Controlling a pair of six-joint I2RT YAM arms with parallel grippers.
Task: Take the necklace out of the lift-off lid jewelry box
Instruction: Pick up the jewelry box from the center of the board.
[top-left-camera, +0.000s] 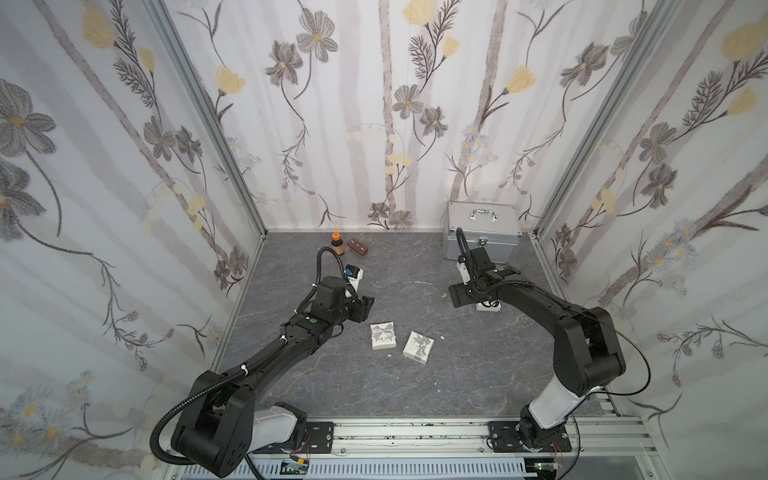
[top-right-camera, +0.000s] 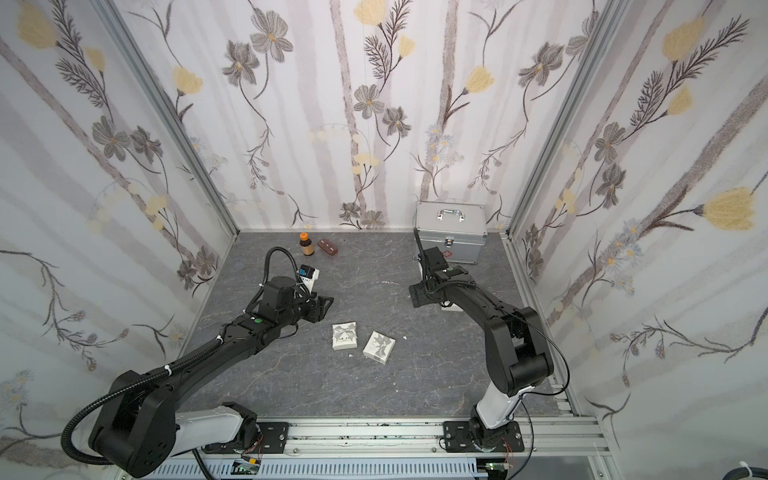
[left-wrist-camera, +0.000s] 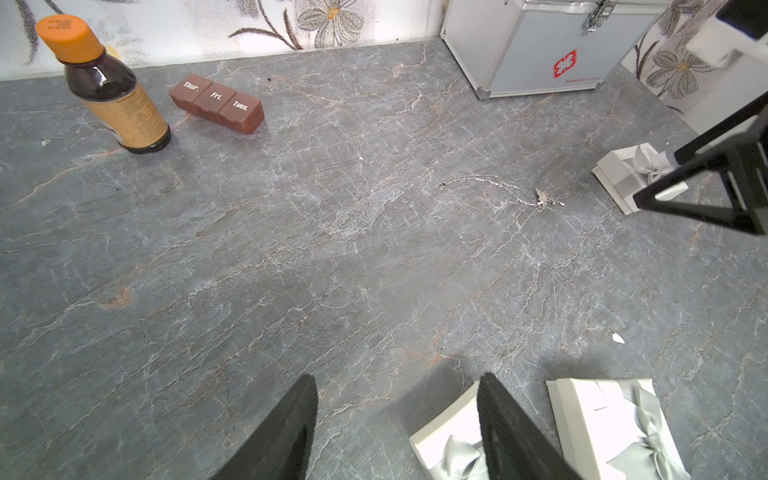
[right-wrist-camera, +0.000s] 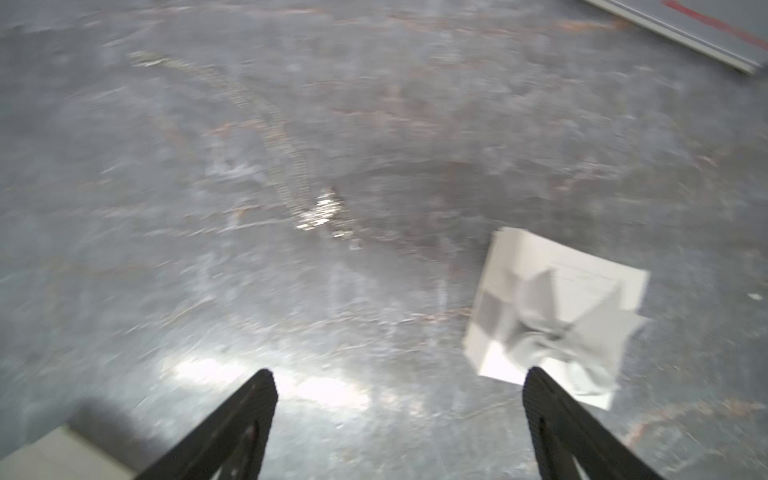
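The necklace (left-wrist-camera: 498, 189), a fine silvery chain with a small pendant, lies stretched on the grey stone tabletop outside any box. It shows blurred in the right wrist view (right-wrist-camera: 291, 166) and faintly in both top views (top-left-camera: 424, 283). A white jewelry box (left-wrist-camera: 627, 174) with a grey bow sits just beside it, under my right arm (right-wrist-camera: 552, 311). I cannot tell how its lid sits. My right gripper (top-left-camera: 456, 295) hovers open near the pendant end, nothing between its fingers (right-wrist-camera: 399, 382). My left gripper (top-left-camera: 368, 303) is open and empty too (left-wrist-camera: 397, 386).
Two more white bow boxes (top-left-camera: 382, 336) (top-left-camera: 418, 347) lie at the table's middle, close to my left gripper. At the back stand an orange-capped bottle (top-left-camera: 338, 244), a brown pill organizer (top-left-camera: 358, 247) and a metal first-aid case (top-left-camera: 482, 230).
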